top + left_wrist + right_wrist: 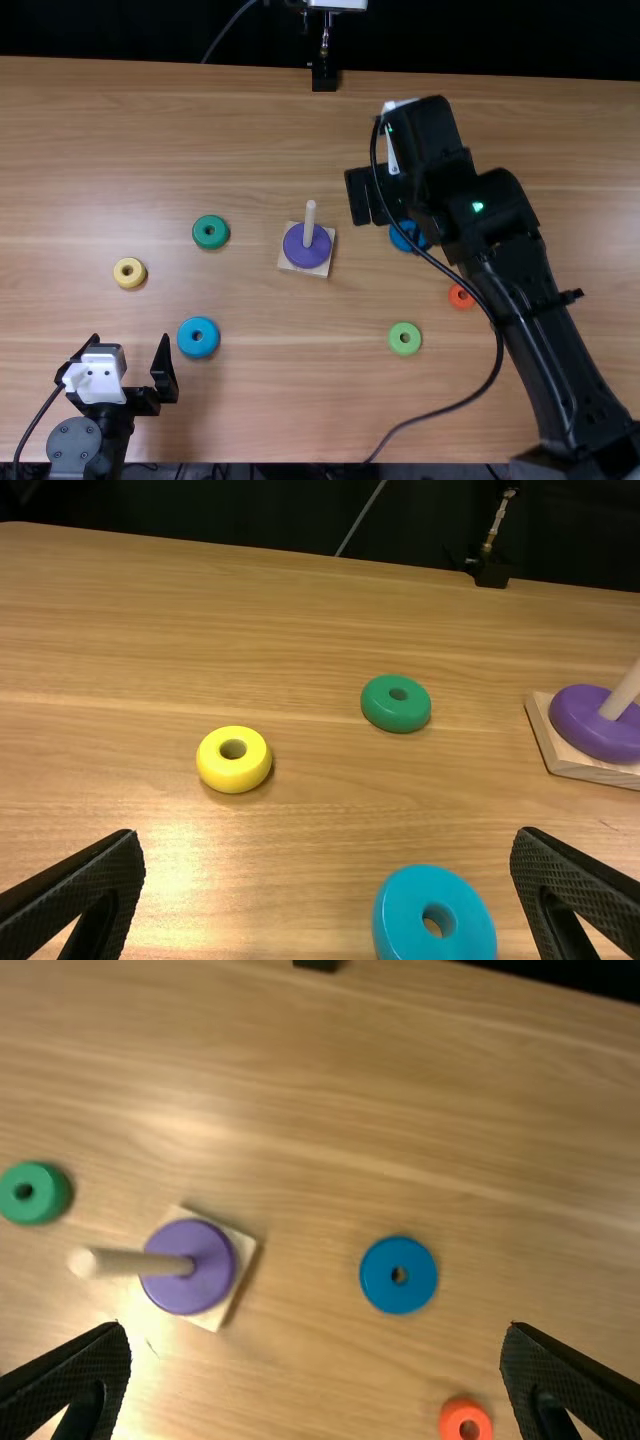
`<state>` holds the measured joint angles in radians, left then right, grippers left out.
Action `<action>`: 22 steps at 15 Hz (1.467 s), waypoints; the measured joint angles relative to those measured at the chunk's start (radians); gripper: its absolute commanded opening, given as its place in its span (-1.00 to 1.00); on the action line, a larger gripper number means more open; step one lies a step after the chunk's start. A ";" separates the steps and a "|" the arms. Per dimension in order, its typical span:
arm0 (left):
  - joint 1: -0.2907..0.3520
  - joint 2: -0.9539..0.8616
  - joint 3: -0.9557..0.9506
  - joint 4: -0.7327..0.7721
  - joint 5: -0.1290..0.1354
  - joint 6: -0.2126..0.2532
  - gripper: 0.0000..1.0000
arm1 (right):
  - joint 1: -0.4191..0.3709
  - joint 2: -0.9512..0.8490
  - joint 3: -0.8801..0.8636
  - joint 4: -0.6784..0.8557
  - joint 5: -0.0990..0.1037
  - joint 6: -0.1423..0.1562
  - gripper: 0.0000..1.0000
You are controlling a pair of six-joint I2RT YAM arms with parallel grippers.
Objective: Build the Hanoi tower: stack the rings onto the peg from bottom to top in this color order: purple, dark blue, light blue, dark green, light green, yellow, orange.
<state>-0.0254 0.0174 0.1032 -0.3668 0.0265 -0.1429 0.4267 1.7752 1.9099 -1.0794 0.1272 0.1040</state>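
- No text, label, brand, number or sign can be read.

In the top view, the right arm [510, 240] and its cable [495, 345] hide part of the dark blue ring [399, 242]. The left wrist view's edges crop the light blue ring [402, 920], purple ring [583, 725], peg [624, 692] and base [565, 762]; the right's crops the orange one [449, 1422].
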 measured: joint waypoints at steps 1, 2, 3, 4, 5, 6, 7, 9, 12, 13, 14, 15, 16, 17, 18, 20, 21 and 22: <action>0.000 0.000 0.000 0.000 0.000 0.000 1.00 | -0.007 -0.039 -0.082 0.024 -0.003 -0.001 1.00; 0.000 0.000 0.000 0.000 0.000 0.000 1.00 | -0.018 -0.075 -0.176 0.035 -0.005 -0.001 1.00; 0.000 0.000 0.000 0.000 0.000 0.000 1.00 | -0.042 -0.093 -0.242 0.037 -0.005 -0.001 1.00; 0.000 0.000 0.000 0.000 0.000 0.000 1.00 | -0.071 -0.093 -0.283 0.035 -0.005 0.000 1.00; 0.000 0.000 0.000 0.000 0.000 0.000 1.00 | -0.098 -0.093 -0.304 0.032 -0.005 -0.001 1.00; 0.000 0.000 0.000 0.000 0.000 0.000 1.00 | -0.119 -0.093 -0.307 0.027 -0.004 -0.001 1.00; 0.000 0.000 0.000 0.000 0.000 0.000 1.00 | -0.129 -0.093 -0.307 0.029 -0.004 0.000 1.00; 0.000 0.000 0.000 0.000 0.000 0.000 1.00 | -0.131 -0.089 -0.307 0.030 -0.005 0.000 1.00; 0.000 0.000 0.000 0.000 0.000 0.000 1.00 | -0.131 0.026 -0.278 0.038 -0.005 0.002 1.00; 0.000 0.000 0.000 0.000 0.000 0.000 1.00 | -0.131 0.072 -0.272 0.039 -0.005 0.009 1.00; 0.000 0.000 0.000 0.000 0.000 0.000 1.00 | -0.131 0.109 -0.258 0.036 -0.006 0.018 1.00; 0.000 0.000 0.000 0.000 0.000 0.000 1.00 | -0.135 0.152 -0.227 0.037 -0.016 0.029 1.00; 0.000 0.000 0.000 0.000 0.000 0.000 1.00 | -0.142 0.177 -0.207 0.041 -0.043 0.035 1.00; 0.000 0.000 0.000 0.000 0.000 0.000 1.00 | -0.154 0.192 -0.196 0.043 -0.077 0.041 1.00; 0.000 0.000 0.000 0.000 0.000 0.000 1.00 | -0.168 0.206 -0.187 0.043 -0.100 0.051 1.00; 0.000 0.000 0.000 0.001 0.000 0.000 1.00 | -0.196 0.260 -0.154 0.045 -0.123 0.060 1.00; 0.000 0.000 0.000 0.000 0.000 0.000 1.00 | -0.210 0.291 -0.142 0.048 -0.130 0.063 1.00; 0.000 0.000 0.000 0.000 0.000 0.000 1.00 | -0.223 0.319 -0.134 0.044 -0.132 0.064 1.00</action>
<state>-0.0254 0.0170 0.1032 -0.3664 0.0265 -0.1425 0.2035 2.0945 1.7760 -1.0351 -0.0048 0.1684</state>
